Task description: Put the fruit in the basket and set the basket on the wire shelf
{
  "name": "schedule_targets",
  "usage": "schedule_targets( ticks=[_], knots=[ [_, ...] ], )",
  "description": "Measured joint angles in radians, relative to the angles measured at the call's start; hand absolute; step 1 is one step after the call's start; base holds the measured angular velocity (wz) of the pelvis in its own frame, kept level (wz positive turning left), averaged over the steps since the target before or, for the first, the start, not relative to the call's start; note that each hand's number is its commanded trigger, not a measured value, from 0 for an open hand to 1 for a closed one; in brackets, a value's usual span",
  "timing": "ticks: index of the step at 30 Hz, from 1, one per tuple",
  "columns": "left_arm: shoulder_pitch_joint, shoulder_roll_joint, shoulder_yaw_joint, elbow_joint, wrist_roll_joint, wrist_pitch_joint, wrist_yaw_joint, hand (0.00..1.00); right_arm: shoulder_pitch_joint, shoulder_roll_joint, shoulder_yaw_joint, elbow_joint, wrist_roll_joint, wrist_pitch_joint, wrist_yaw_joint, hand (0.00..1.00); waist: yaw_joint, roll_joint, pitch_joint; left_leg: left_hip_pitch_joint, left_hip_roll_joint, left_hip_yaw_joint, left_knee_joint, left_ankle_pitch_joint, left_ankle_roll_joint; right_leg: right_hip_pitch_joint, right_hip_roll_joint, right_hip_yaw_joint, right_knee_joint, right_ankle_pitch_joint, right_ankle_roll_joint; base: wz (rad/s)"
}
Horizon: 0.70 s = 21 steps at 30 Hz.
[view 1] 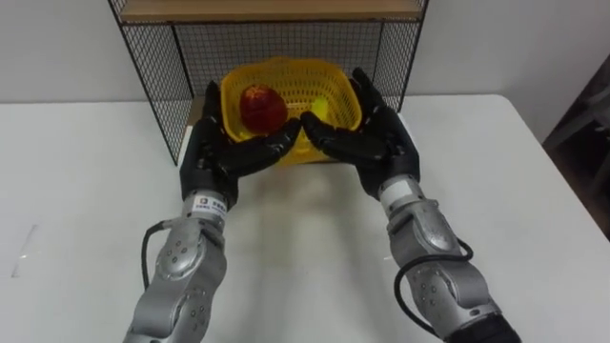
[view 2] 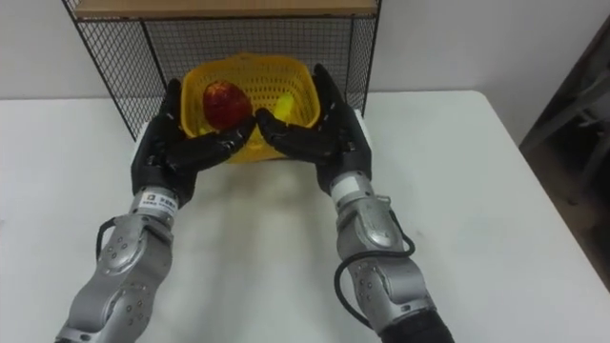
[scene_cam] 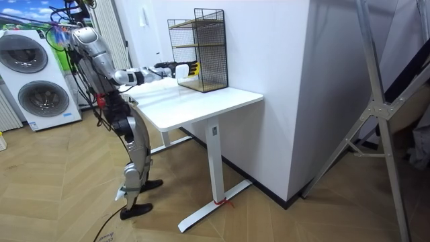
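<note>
A yellow mesh basket (view 1: 286,69) sits in the open front of the black wire shelf (view 1: 157,76), at its lowest level. Inside lie a red fruit (view 1: 262,107) and a yellow fruit (view 1: 324,107). My left hand (view 1: 214,152) presses against the basket's left side, and my right hand (view 1: 376,138) against its right side. Both have straight fingers reaching up along the walls, and their thumbs meet under the front rim. I cannot tell whether the basket rests on the shelf floor or hangs just above it. In the room view I stand at the table's end with both arms stretched to the shelf (scene_cam: 201,50).
The shelf stands at the back of a white table (view 1: 86,191), with a wooden board (view 1: 272,10) as its upper level just above the basket. Wire side walls flank the basket closely. Washing machines (scene_cam: 30,74) stand behind me.
</note>
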State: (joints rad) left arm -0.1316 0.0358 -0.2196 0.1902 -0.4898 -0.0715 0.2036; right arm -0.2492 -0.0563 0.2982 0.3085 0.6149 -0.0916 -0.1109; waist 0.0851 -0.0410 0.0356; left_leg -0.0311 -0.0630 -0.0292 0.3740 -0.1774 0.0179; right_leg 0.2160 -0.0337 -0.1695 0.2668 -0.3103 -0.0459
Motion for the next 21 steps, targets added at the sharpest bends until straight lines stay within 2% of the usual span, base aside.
schedule_targets(
  ticks=[2,4,7,9,11,15,16,21],
  knots=[
    [-0.007,-0.013,0.001,0.02,0.0,0.021,0.012,0.0,-0.008,-0.001,0.001,0.002,-0.006,0.026,-0.018,0.0,0.0,0.001,0.0,0.014,0.001,0.0,-0.001,0.0,0.0,0.02,0.0,-0.002,-0.011,0.001,-0.001,0.04],
    [-0.009,-0.023,0.005,0.028,0.0,0.035,0.016,0.0,-0.008,-0.001,-0.005,0.008,-0.009,0.033,-0.022,0.0,-0.001,0.002,0.0002,0.027,0.002,-0.001,-0.005,0.0,0.0,0.031,-0.001,-0.004,-0.011,0.001,-0.001,0.0],
    [-0.024,-0.028,0.015,0.037,0.001,0.065,0.026,0.0,-0.009,-0.003,-0.012,0.014,-0.009,0.053,-0.021,0.0,-0.013,0.008,0.0036,0.038,0.004,-0.005,-0.002,0.0,0.0,0.047,-0.003,-0.021,-0.012,0.001,-0.001,0.06],
    [-0.029,-0.029,0.016,0.051,0.006,0.08,0.031,0.0,-0.028,-0.003,-0.012,0.054,-0.009,0.07,-0.018,0.0,-0.026,0.016,0.0029,0.045,0.004,-0.005,0.0,-0.001,0.002,0.057,-0.003,-0.025,-0.012,0.001,0.0,0.06],
    [-0.031,-0.032,0.022,0.076,0.012,0.116,0.032,0.0,-0.036,-0.005,-0.018,0.092,-0.008,0.097,-0.017,0.0,-0.028,0.026,0.0007,0.06,0.004,0.0,-0.003,-0.003,0.004,0.07,-0.005,-0.024,-0.01,0.002,0.002,0.0],
    [-0.033,-0.031,0.024,0.077,0.013,0.169,0.052,0.0,-0.076,-0.001,-0.019,0.176,0.006,0.129,-0.018,0.0,-0.042,0.028,-0.0005,0.063,0.004,-0.001,0.005,-0.002,0.004,0.077,-0.004,-0.024,-0.014,0.002,0.002,0.04],
    [-0.039,-0.025,0.032,0.078,0.014,0.187,0.059,0.0,-0.087,0.0,-0.023,0.182,0.009,0.153,-0.018,0.0,-0.054,0.03,-0.0013,0.061,0.003,-0.003,0.011,-0.003,0.004,0.077,-0.003,-0.026,-0.014,0.001,0.002,0.05],
    [-0.133,-0.029,0.046,0.161,0.021,0.226,0.066,0.0,-0.126,0.001,-0.071,0.191,0.024,0.199,-0.022,0.0,-0.058,0.038,-0.0051,0.059,0.0,-0.004,0.022,-0.004,0.007,0.082,-0.002,-0.026,-0.015,0.003,0.005,0.01]
  ],
)
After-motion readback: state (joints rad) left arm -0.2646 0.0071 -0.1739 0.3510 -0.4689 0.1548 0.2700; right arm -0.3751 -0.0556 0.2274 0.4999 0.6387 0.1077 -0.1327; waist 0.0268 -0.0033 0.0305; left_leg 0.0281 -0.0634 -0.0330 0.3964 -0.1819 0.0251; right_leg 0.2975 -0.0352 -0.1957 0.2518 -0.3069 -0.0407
